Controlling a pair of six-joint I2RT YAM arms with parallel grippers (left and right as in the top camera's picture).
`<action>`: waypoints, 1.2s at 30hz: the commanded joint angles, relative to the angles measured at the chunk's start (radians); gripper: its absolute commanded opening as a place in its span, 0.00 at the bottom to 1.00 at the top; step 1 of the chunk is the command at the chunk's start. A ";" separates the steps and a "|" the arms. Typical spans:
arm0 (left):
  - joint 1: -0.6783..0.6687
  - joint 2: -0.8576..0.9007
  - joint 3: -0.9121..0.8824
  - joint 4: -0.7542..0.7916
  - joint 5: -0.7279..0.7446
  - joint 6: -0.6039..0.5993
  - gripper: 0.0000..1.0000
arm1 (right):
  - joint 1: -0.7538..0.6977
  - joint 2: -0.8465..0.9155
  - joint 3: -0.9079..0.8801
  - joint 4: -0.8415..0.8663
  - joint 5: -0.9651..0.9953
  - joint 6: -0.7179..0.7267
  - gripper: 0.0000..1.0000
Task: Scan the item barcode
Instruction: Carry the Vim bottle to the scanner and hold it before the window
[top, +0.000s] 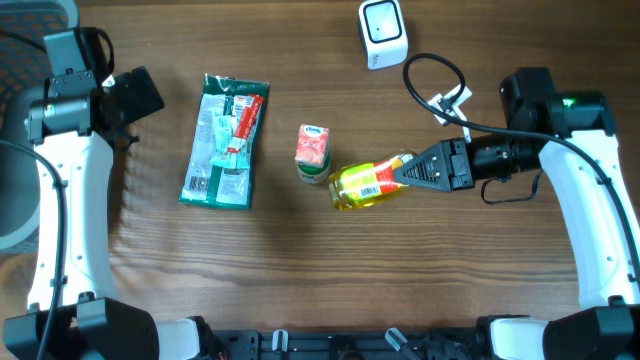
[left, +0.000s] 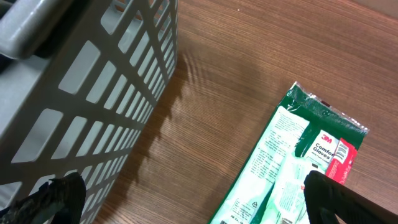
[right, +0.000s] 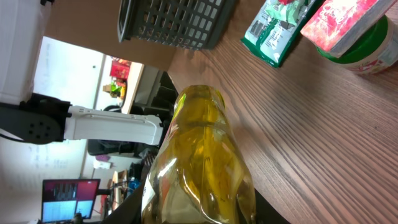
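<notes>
We count one yellow bottle (top: 365, 185), one green glove packet (top: 224, 141), one red-green tub (top: 313, 152), one white scanner (top: 383, 33), one grey basket (left: 74, 93), two arms: left arm (top: 70, 210), right arm (top: 600, 220).

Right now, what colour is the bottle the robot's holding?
Yellow: a clear plastic bottle of yellow liquid, best seen in the overhead view.
</notes>
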 joint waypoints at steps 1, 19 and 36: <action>0.010 -0.013 0.013 0.003 -0.009 -0.010 1.00 | 0.003 -0.019 0.006 0.004 -0.060 -0.026 0.27; 0.010 -0.013 0.013 0.003 -0.009 -0.010 1.00 | 0.003 0.096 0.439 0.154 0.919 0.603 0.09; 0.010 -0.013 0.013 0.003 -0.009 -0.010 1.00 | 0.431 0.776 0.695 1.020 1.991 -0.016 0.12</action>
